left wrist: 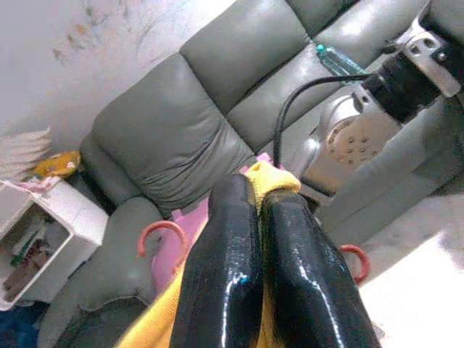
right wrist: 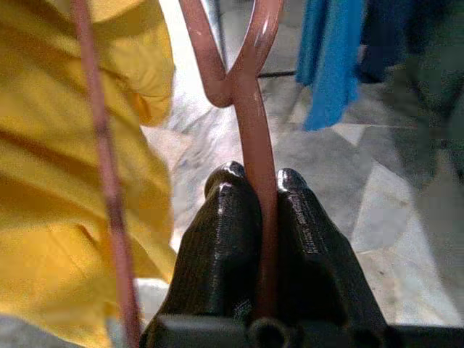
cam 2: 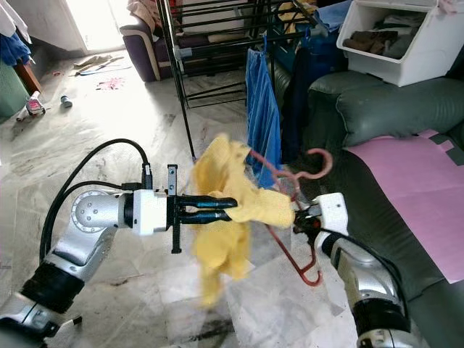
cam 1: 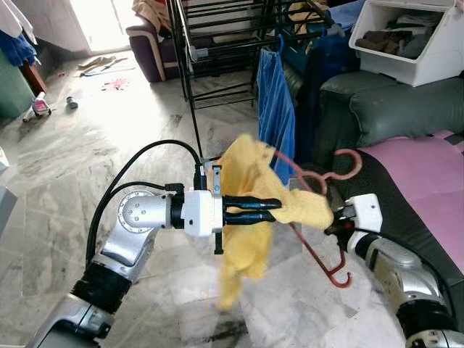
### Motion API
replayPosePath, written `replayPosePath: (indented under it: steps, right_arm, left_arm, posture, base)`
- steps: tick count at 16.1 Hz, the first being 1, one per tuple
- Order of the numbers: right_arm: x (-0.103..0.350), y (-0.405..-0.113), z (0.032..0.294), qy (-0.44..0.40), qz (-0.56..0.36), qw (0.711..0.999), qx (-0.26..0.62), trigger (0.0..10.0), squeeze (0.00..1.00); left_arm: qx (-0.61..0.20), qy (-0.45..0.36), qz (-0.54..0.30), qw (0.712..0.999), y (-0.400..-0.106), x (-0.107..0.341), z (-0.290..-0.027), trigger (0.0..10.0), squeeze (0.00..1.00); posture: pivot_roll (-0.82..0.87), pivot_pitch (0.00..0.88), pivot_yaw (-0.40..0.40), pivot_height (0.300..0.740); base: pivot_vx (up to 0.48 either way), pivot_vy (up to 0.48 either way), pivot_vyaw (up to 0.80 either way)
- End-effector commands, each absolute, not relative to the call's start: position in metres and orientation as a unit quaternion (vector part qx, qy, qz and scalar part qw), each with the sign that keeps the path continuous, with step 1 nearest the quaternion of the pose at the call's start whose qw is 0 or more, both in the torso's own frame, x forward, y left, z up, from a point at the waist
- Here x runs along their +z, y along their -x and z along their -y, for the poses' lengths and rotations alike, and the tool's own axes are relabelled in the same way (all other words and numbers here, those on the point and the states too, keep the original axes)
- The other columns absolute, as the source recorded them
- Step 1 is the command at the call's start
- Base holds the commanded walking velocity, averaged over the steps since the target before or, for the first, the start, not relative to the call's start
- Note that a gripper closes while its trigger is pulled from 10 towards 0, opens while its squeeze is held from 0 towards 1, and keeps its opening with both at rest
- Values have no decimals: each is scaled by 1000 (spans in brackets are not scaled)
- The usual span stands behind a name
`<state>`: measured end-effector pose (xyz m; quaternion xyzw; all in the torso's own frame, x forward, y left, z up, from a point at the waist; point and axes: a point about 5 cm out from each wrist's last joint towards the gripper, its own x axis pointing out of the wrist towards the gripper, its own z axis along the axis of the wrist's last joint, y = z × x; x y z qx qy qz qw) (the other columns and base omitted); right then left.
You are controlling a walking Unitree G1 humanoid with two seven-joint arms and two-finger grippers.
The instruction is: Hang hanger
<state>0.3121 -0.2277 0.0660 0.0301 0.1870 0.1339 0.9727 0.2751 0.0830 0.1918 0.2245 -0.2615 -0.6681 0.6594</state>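
Head views: the left gripper (cam 1: 272, 206) is clamped on the yellow garment (cam 1: 246, 217); the right gripper (cam 1: 335, 221) grips the red hanger (cam 1: 319, 217) just beside it, before the black drying rack (cam 1: 217, 43).

Wrist views: both grips are confirmed.

Risk: the half-draped garment may slide off. How far the hanger sits inside it is hidden, probably partly.
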Motion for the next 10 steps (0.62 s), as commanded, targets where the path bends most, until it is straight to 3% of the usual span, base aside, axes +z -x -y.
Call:
replayPosePath:
  steps: [1, 4, 6, 10]
  right_arm:
    - [73, -319, 236, -42, -173, 980, 87, 10000, 0]
    - [89, -326, 232, -57, -124, 986, 97, 10000, 0]
    - [106, -332, 231, -140, -88, 982, 90, 10000, 0]
    - [154, -335, 192, -376, -5, 915, 147, 10000, 0]
  left_arm:
    - [-685, -224, 277, 636, -266, 196, -78, 10000, 0]
    - [-682, -265, 241, 638, -269, 172, -88, 10000, 0]
    - [-663, -295, 222, 651, -277, 164, -94, 10000, 0]
    - [-605, -300, 175, 717, -288, 127, -95, 10000, 0]
  posture:
    - [19, 37, 38, 740]
    - [16, 35, 38, 740]
    - [14, 32, 36, 740]
    - [-1, 27, 38, 740]
  base:
    - [0, 0, 0]
    - [0, 0, 0]
    - [0, 0, 0]
    - [0, 0, 0]
